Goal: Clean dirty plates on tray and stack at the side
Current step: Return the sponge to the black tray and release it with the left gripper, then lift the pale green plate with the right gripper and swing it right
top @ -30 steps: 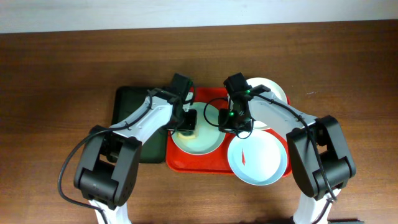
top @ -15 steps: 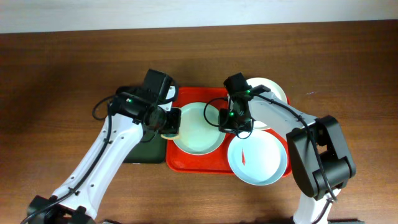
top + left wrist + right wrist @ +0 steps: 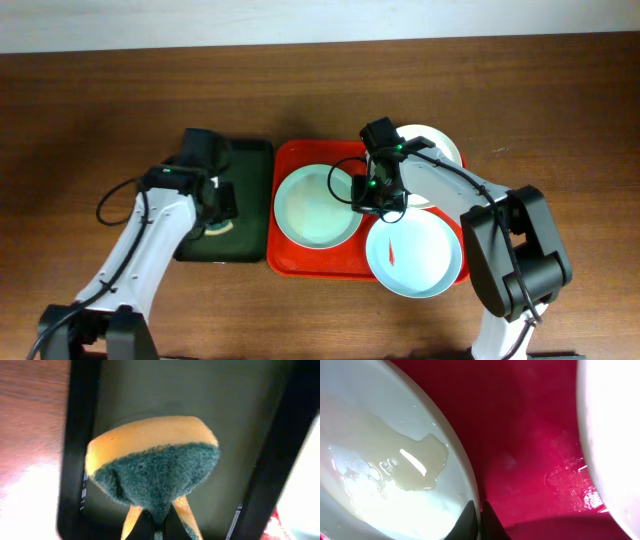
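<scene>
The red-orange tray [image 3: 300, 258] holds the mint green plate [image 3: 312, 208] on its left. The pale blue plate [image 3: 420, 255], with a small red smear [image 3: 391, 252], lies at the tray's front right and overhangs the rim. The white plate [image 3: 432, 148] lies at the back right. My right gripper [image 3: 370, 196] is shut on the mint plate's right rim; in the right wrist view the fingertips [image 3: 470, 512] pinch the rim of the wet plate [image 3: 380, 475]. My left gripper [image 3: 222, 203] is shut on a yellow-and-green sponge [image 3: 150, 460] above the dark green tray [image 3: 250, 190].
The dark green tray [image 3: 80, 435] lies just left of the red tray, its rims touching or nearly so. Brown wooden table [image 3: 90, 120] surrounds both trays. In the right wrist view the red tray floor [image 3: 530, 450] lies between the mint plate and the white plate [image 3: 612, 435].
My left gripper has carried the sponge left, off the mint green plate and over the dark green tray. The right gripper has stayed on the plate's rim.
</scene>
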`<state>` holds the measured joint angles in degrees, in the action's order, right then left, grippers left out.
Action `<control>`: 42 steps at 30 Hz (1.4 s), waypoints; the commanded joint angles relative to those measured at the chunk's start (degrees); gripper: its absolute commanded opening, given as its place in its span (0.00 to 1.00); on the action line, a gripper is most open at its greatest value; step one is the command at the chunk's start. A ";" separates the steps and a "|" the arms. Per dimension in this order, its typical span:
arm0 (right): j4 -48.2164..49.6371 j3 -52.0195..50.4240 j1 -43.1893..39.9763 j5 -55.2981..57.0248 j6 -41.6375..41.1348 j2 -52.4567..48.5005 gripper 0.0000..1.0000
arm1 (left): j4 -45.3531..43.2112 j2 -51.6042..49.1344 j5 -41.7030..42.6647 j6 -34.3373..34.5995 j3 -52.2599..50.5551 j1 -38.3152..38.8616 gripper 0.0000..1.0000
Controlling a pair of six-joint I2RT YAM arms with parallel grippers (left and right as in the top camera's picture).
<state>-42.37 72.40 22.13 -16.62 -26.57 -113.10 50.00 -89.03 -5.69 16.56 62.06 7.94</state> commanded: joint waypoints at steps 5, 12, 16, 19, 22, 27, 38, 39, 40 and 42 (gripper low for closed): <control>-0.42 -1.16 0.37 0.79 0.17 -0.96 0.04 | -4.26 -6.75 5.62 -3.39 -0.39 -2.10 0.00; -0.55 -1.16 0.37 0.76 0.17 -0.96 0.04 | -5.86 -12.00 3.80 -3.37 -0.37 -2.12 0.00; -0.57 -1.16 0.37 0.79 0.17 -0.96 0.04 | -2.78 -11.43 4.46 -3.39 2.89 -2.12 0.44; -0.66 -1.16 0.37 0.74 0.17 -0.96 0.16 | 2.03 -8.92 4.50 -3.34 7.96 -2.12 0.66; -0.63 -1.16 0.37 0.83 0.17 -0.96 0.29 | 4.28 -1.92 7.02 -3.28 11.65 -2.12 0.66; -0.63 -1.16 0.37 2.29 0.17 -0.96 0.31 | 4.96 15.15 7.65 0.79 11.93 -4.85 0.93; -7.06 5.27 -2.14 1.77 1.38 0.55 0.04 | 6.71 23.06 7.48 0.74 11.93 -8.22 0.99; -9.07 6.95 -2.34 1.66 2.84 1.57 0.04 | 6.69 23.06 7.48 0.74 11.93 -8.22 0.99; -10.84 8.81 -2.32 1.68 4.72 3.34 0.04 | 6.71 23.06 7.48 0.74 11.93 -8.22 0.99; -12.74 11.04 -2.34 2.08 5.33 5.92 0.04 | 6.71 23.06 7.48 0.74 11.93 -8.22 0.99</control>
<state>-53.60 79.68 19.90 -15.68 -23.70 -112.31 56.60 -66.11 1.54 16.78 73.19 0.01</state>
